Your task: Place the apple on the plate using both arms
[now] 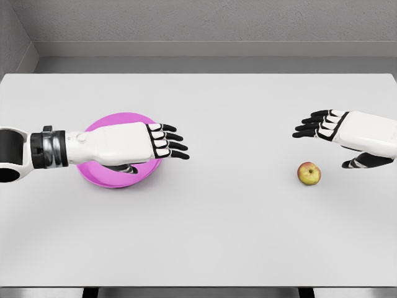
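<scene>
the apple [309,174] lay on the desk [236,236] just below the open, empty right hand [338,129], seemingly poised for grasping, while the open left hand [139,144] was held over the pink plate [102,180].

- The left hand [133,144], at the left of the frame, has a smooth white shell over its back and black fingers [167,144] with white segment plates.
- Its wrist carries black and grey rings; the forearm is white and black.
- The right hand [353,133], at the right edge, has the same white shell and black-and-white fingers.
</scene>
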Tool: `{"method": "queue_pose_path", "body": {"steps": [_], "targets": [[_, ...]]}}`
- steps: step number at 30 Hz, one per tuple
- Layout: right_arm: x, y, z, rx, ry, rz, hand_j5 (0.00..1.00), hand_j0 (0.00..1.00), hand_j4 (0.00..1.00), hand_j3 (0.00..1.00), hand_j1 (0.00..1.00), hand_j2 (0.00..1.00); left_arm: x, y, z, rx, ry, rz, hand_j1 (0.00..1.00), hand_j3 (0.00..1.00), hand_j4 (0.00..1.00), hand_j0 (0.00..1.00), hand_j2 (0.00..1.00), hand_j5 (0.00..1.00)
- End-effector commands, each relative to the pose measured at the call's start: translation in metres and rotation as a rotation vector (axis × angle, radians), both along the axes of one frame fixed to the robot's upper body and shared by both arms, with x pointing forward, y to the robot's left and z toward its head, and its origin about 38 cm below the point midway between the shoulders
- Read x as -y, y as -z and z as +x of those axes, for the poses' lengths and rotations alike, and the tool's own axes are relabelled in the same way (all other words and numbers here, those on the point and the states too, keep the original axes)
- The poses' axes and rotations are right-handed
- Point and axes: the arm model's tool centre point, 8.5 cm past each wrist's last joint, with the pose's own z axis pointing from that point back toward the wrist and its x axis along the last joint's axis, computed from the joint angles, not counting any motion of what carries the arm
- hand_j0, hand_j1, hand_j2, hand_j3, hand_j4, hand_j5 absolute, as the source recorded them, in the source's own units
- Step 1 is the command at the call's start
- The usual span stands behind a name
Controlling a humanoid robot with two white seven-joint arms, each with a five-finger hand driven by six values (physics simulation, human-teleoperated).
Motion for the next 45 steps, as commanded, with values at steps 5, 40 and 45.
{"method": "queue_pose_path", "body": {"steps": [5, 40, 45], "targets": [[0.0, -0.003, 0.001, -0.004, 0.005, 0.019, 1.0, 1.0, 1.0, 1.0, 1.0, 1.0, 0.001, 0.0, 0.0, -0.004, 0.0, -0.005, 1.0, 1.0, 1.0, 1.0, 1.0, 1.0], [0.006, 0.063, 0.025, -0.422, 0.08, 0.185, 1.0, 1.0, 1.0, 1.0, 1.0, 1.0, -0.002, -0.001, 0.001, -0.001, -0.008, -0.004, 1.0, 1.0, 1.0, 1.0, 1.0, 1.0], [0.002, 0.081, 0.028, -0.455, 0.087, 0.145, 1.0, 1.0, 1.0, 1.0, 1.0, 1.0, -0.002, -0.001, 0.001, -0.001, -0.008, -0.004, 1.0, 1.0, 1.0, 1.0, 1.0, 1.0]]}}
